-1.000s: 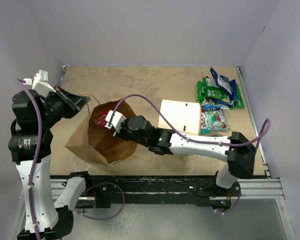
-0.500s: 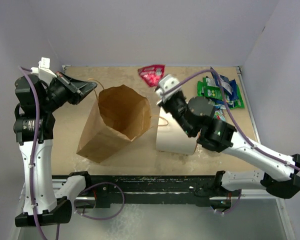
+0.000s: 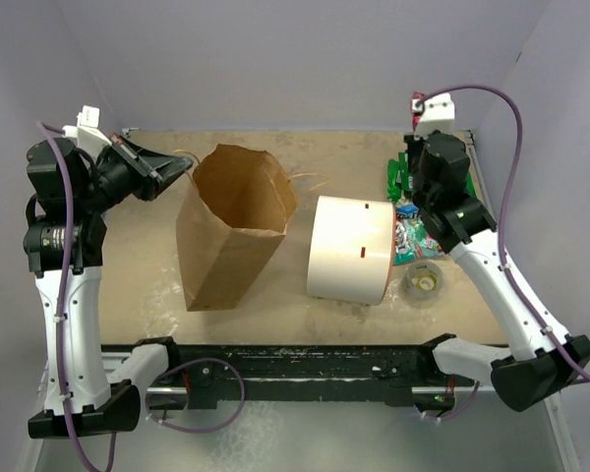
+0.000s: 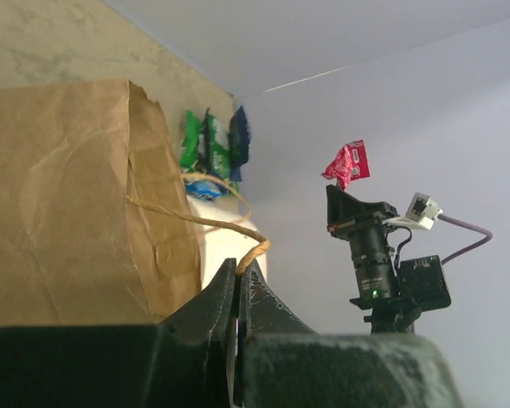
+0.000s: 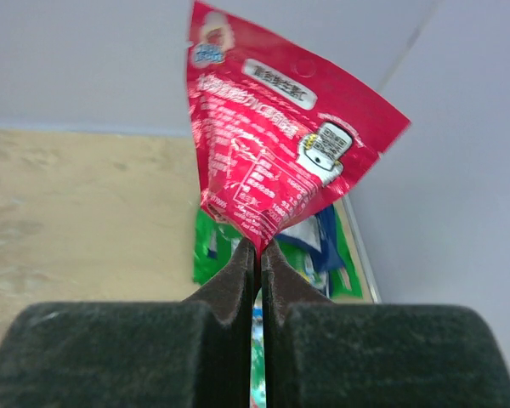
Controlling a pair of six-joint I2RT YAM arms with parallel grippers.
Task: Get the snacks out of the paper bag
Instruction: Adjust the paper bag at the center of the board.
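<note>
The right tool [image 5: 257, 255] pinched a glossy red foil packet [image 5: 272, 161] by its crimped corner, aloft above the far-right packet pile [image 3: 401, 179]. The left tool [image 4: 238, 276] clenched the twisted handle [image 4: 200, 221] of the creased, upright paper bag [image 3: 231, 226].

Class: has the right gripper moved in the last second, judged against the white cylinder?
Yes. The right gripper, shut on the red packet, went from the paper bag left of the white cylinder to the back right corner.

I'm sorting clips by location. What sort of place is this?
Probably a robot lab test cell: plain walls box in the table, the left arm and right arm sit on a metal rail, and the paper bag and snacks look staged.
</note>
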